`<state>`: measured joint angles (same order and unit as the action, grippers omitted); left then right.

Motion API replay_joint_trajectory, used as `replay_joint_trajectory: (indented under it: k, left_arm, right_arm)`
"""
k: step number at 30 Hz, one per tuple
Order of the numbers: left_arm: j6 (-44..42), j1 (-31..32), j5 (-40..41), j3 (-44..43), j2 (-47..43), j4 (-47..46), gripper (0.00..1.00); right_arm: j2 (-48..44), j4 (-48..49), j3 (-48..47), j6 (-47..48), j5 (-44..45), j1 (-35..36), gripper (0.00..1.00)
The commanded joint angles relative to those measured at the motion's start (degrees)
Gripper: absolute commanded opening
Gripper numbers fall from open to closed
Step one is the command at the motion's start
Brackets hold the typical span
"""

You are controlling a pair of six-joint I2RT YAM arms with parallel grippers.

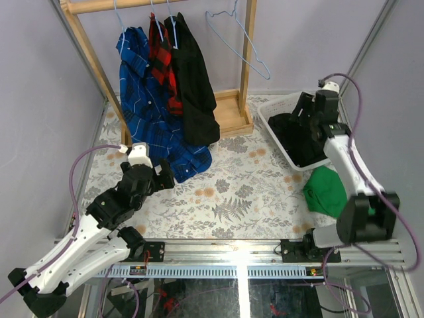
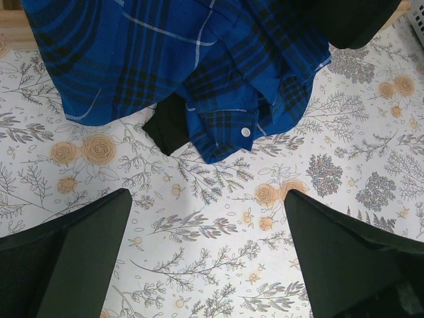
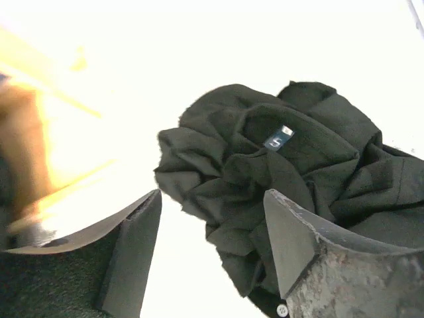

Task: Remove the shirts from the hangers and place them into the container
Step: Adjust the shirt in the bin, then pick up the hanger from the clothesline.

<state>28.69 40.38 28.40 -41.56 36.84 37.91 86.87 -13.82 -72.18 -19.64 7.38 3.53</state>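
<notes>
Three shirts hang on the rack [image 1: 91, 59]: blue plaid shirt [image 1: 149, 112], red-and-black shirt [image 1: 162, 63], black shirt [image 1: 195, 86]. A fourth, the crumpled shirt [image 3: 278, 172], lies in the container [image 1: 268, 114] beneath my right gripper [image 3: 212, 218], jaws apart and empty. My left gripper [image 2: 209, 225], wide open, faces the blue hem on the table [image 1: 232, 199]; pulling there could drag the rack over instead of clearing the hanger [image 1: 121, 23].

The table [image 1: 232, 192] is covered with a pale cloth printed with ferns and orange flowers. The wooden rack base [image 1: 233, 112] stands at its far edge. Just to the right sits the white laundry basket [image 1: 275, 136], set at an angle, and a crumpled green cloth [image 1: 326, 191] lies just beside its near corner. On the left, the tail and a buttoned cuff of the hanging blue plaid shirt [image 1: 185, 159] rest on the tabletop, with a bit of black fabric [image 2: 169, 126] showing from beneath them.
</notes>
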Motion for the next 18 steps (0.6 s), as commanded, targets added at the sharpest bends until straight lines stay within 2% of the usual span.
replay_joint_trajectory:
  k: [1,2,4,8,11,13,14,15,18]
  left_arm:
    - [0.2,-0.2,1.1,-1.3,-1.0,-0.4,1.00]
    - [0.3,-0.2,1.2,-1.4,-1.0,-0.4,1.00]
    - [0.4,-0.2,1.3,-1.3,-0.9,-0.5,1.00]
    - [0.5,-0.2,2.1,-1.5,0.4,-0.2,1.00]
    - [0.9,-0.3,2.9,-1.7,1.3,0.4,1.00]
    - [1.3,-0.2,3.5,-1.7,1.8,0.6,1.00]
    - [1.5,-0.2,3.8,-1.8,2.1,0.8,1.00]
    - [1.7,-0.3,4.0,-2.0,2.2,1.1,1.00]
    - [2.5,-0.3,5.2,-2.2,2.8,1.4,1.00]
  right_arm:
    - [-15.6,13.5,12.6,-1.1,-10.7,-0.2,0.73]
    - [-18.6,17.0,15.4,-2.2,-15.6,-0.2,0.79]
    - [-23.7,20.7,20.4,-5.6,-22.3,-0.2,0.98]
    - [-30.2,26.0,27.7,-15.7,-36.4,-0.2,0.99]
    - [-33.7,37.7,36.9,-25.3,-46.3,-0.1,0.99]
    - [-35.2,49.2,43.4,-31.3,-48.2,-0.1,0.99]
    - [-35.5,51.2,44.0,-32.2,-48.9,-0.1,0.99]
    - [-35.5,49.9,42.9,-31.4,-49.5,-0.1,0.99]
    - [-34.9,38.2,36.5,-26.1,-50.5,2.4,0.99]
